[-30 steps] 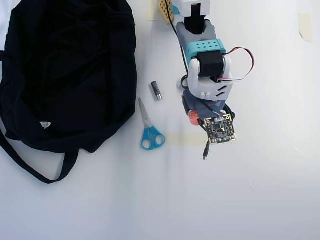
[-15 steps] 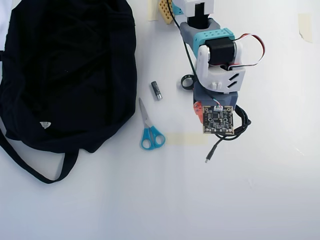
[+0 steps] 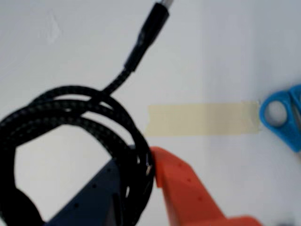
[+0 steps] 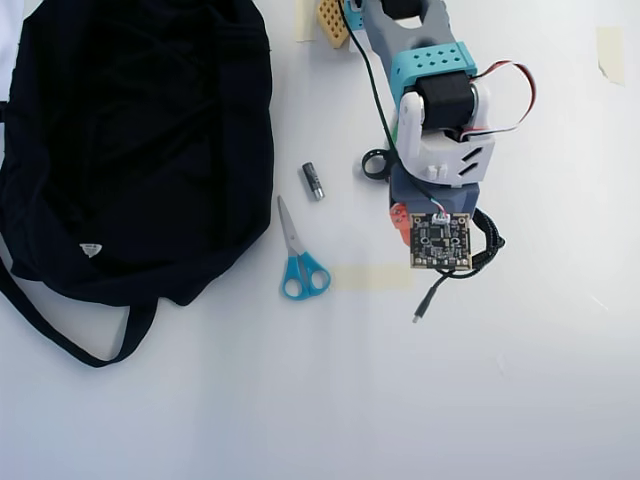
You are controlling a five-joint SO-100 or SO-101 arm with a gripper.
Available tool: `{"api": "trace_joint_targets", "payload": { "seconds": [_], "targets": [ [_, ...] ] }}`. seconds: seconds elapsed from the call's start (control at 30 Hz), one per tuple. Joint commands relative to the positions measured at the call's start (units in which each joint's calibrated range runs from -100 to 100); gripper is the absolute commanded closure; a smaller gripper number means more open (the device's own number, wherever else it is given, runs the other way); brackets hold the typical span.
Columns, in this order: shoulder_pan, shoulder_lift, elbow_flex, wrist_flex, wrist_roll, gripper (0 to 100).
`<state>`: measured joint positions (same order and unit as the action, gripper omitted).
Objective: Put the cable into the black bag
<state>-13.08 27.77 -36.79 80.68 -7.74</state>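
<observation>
The cable (image 3: 70, 110), a black braided coil, is pinched between the orange finger (image 3: 188, 193) and the dark blue finger (image 3: 94, 197) of my gripper (image 3: 141, 165), which is shut on it. Its free end with the plug (image 3: 157, 14) points away over the white table. In the overhead view the gripper (image 4: 425, 245) sits under the wrist camera board, with the cable (image 4: 490, 245) looping out to its right and the plug (image 4: 416, 318) below. The black bag (image 4: 130, 140) lies far to the left, its strap (image 4: 60, 335) trailing toward the front.
Blue-handled scissors (image 4: 300, 260) and a small grey cylinder (image 4: 313, 181) lie between bag and arm. A black ring (image 4: 375, 163) rests beside the arm. Beige tape (image 4: 372, 278) is stuck to the table. The wrist view shows the tape (image 3: 202, 118) and a scissors handle (image 3: 282, 117).
The wrist has swung from tilted to straight and shifted slightly right. The cable coil now bulges out on the gripper's right, and the plug end has moved a little right.
</observation>
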Motion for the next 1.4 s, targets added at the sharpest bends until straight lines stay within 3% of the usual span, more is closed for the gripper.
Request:
{"api": "trace_joint_targets", "payload": {
  "seconds": [0.0,0.47,0.77,1.37],
  "targets": [
    [-0.8,-11.6,9.5,-3.8,-0.1,98],
    [1.4,-37.0,49.7,-21.8,-0.4,98],
    [12.9,-46.8,56.2,-21.0,0.0,98],
    [34.9,-47.4,56.7,-21.8,-0.5,98]
  ]
}}
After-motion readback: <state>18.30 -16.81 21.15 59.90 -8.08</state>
